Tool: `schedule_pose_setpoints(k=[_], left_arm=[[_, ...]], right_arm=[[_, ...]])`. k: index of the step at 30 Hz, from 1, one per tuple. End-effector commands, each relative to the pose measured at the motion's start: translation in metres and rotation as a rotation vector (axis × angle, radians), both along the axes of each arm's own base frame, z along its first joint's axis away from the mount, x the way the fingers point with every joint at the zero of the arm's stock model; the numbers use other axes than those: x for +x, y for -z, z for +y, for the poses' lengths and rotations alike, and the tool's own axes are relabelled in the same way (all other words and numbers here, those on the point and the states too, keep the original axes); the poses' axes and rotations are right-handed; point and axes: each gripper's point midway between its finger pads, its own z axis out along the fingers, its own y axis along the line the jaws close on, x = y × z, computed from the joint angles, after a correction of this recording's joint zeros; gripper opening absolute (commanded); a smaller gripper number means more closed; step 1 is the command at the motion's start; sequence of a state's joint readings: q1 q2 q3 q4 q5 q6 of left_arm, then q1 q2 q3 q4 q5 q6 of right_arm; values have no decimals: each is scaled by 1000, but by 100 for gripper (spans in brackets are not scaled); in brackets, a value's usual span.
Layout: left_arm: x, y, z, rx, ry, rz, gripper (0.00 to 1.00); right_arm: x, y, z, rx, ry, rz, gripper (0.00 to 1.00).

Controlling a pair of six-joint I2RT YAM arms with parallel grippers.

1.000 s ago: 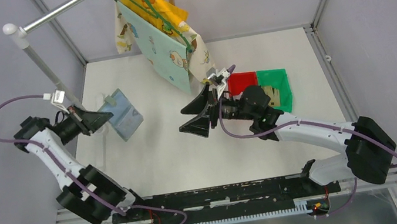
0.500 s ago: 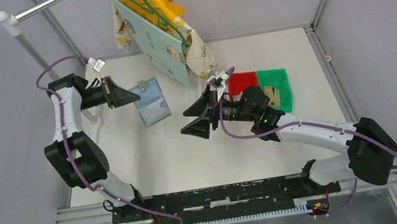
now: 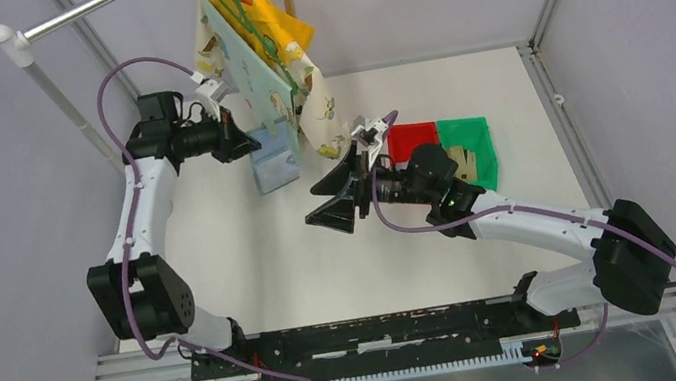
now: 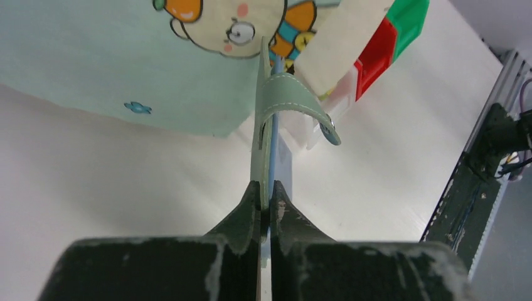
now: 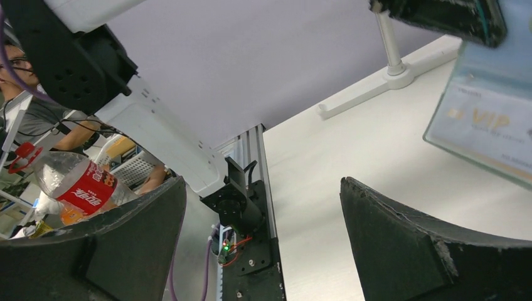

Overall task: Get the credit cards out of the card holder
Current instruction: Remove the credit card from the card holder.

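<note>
White tabletop [image 3: 254, 264] below, the pale-green cartoon cloth [image 3: 243, 53] hanging on its hanger at the back. The left claw [image 3: 252, 146] is up beside it, pressed together on the card holder [image 3: 274, 165], which hangs clear in the air, its snap tab [image 4: 295, 100] curling out. The right claw [image 3: 311, 207] is spread wide, near and facing it, touching nothing — and a pale card [image 5: 483, 122] lettered VIP shows in the holder's pocket.

L tool [image 4: 266, 193] clamped shut, arm raised; R tool [image 3: 333, 201] wide open.
</note>
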State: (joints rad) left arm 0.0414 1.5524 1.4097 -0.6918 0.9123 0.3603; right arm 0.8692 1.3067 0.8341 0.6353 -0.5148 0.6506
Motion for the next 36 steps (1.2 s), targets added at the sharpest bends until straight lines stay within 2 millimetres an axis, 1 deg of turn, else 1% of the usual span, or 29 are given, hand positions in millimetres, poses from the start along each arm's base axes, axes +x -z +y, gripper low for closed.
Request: schedule_pose_setpoints(k=[1, 6, 8, 11, 13, 17, 21, 24, 26, 29, 31, 33, 36], left_arm=[[-14, -61, -9, -131, -46, -26, 2], [-67, -112, -28, -245, 81, -3, 2], [-84, -125, -36, -270, 108, -5, 2], [-107, -135, -44, -309, 119, 34, 2], [-125, -138, -56, -336, 142, 89, 2], [-155, -145, -68, -344, 165, 89, 2], [-165, -147, -82, -360, 162, 109, 2], [-168, -147, -98, -341, 165, 101, 2], [-169, -149, -107, -344, 170, 103, 2], [-166, -150, -109, -357, 165, 118, 2], [-169, -151, -111, -363, 186, 129, 2], [-172, -153, -112, -367, 198, 130, 2], [-175, -162, -112, -373, 209, 112, 2]], right_arm=[[2, -26, -6, 27, 33, -64, 98], [-4, -26, -23, 23, 75, -101, 98], [-6, -25, -29, 14, 88, -112, 98], [-3, -22, -34, -12, 121, -118, 98], [1, -19, -38, -33, 153, -118, 98], [8, -8, -47, -71, 204, -126, 98], [14, 2, -57, -142, 242, -150, 98], [14, 6, -66, -172, 258, -179, 98], [10, 5, -71, -167, 255, -196, 98], [0, 4, -72, -141, 202, -211, 98], [-12, 1, -70, -106, 142, -224, 98], [-20, 1, -69, -87, 98, -232, 95], [-28, 2, -72, -57, 59, -233, 88]])
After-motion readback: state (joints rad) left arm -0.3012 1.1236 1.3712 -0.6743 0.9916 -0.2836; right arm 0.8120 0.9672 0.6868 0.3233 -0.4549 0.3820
